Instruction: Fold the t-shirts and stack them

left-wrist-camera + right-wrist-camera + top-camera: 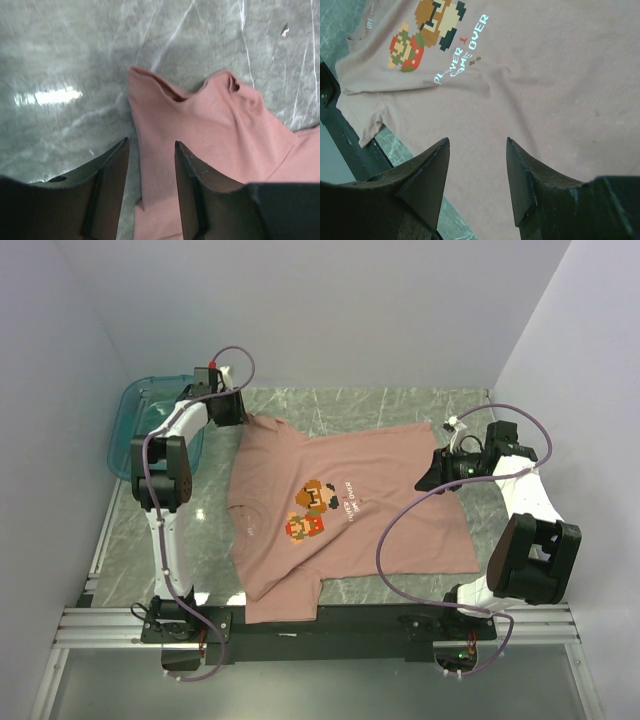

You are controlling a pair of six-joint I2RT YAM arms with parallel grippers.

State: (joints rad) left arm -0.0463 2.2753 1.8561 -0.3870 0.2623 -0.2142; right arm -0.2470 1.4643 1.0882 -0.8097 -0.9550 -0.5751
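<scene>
Top external view gives you one dusty-pink t-shirt (350, 525) spread face-up on the marble table (400, 405). Its collar points toward the left arm and its hem toward the right arm. The pixel print (310, 510) and white text (350, 505) sit mid-chest. The near sleeve (285, 600) laps over the table's front edge onto the black rail (380, 620). A teal tray (140, 405) stands at the far left corner, apart from the shirt.

Your left gripper (228, 408) sits at the far sleeve, beside the tray. In the left wrist view, this gripper (150, 190) has its jaws parted, and the outer edge of the sleeve (210, 135) runs down between them over the table (65, 60). You cannot tell whether the fingers touch the cloth.

Your right gripper (437, 478) is over the shirt near the middle of its hem. In the right wrist view, this gripper (475, 180) is also spread apart and grasps nothing, with plain pink t-shirt (545, 75) beneath it and the print (427, 30) farther ahead.
</scene>
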